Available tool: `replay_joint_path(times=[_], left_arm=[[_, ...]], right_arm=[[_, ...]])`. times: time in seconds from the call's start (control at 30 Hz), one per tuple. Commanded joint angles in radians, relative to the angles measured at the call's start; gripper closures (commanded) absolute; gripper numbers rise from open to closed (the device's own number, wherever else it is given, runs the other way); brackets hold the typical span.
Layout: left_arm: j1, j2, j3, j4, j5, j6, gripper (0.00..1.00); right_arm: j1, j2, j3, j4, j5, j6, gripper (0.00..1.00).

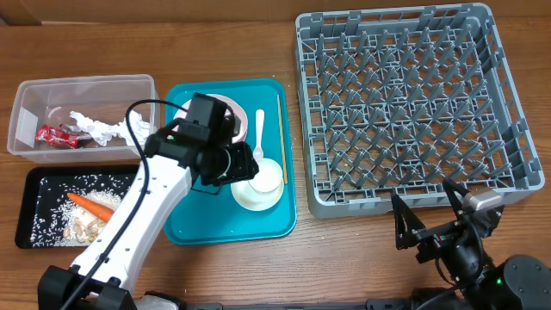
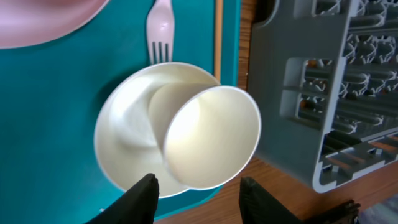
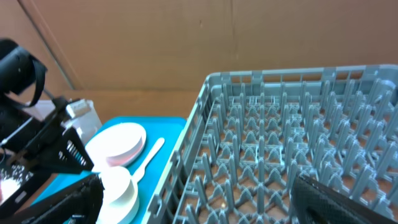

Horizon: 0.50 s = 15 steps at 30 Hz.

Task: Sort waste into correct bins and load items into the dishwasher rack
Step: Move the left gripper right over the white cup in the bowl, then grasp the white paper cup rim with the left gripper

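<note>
Left jaws part-closed, tilted white cup (image 2: 211,134) below them; not gripped. Right jaws wide, dishwasher rack (image 3: 280,124) ahead.

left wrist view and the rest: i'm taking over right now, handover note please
Left gripper: above the white cup, tilted in the white bowl on the teal tray; not gripping it.
Right gripper: open, empty, near the rack.
Done: wrapper and tissues in clear tub; carrot and rice in black tray.
Left: cup, bowl, pink bowl, fork, chopsticks into the rack, which holds nothing yet.
</note>
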Motion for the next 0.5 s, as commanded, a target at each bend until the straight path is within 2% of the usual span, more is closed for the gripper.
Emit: replay_joint_path(times=[0.0, 0.1, 0.47], left_arm=[[-0.039, -0.007, -0.01, 0.0, -0.073, -0.058, 0.57], [-0.066, 0.012, -0.012, -0.003, -0.121, -0.083, 0.57], [-0.077, 0.097, -0.012, 0.011, -0.129, -0.107, 0.6]], right_arm=[[0.004, 0.002, 0.018, -0.02, -0.012, 0.005, 0.0], [0.004, 0.002, 0.018, -0.032, -0.012, 0.035, 0.0], [0.004, 0.002, 0.018, -0.037, -0.023, 0.035, 0.0]])
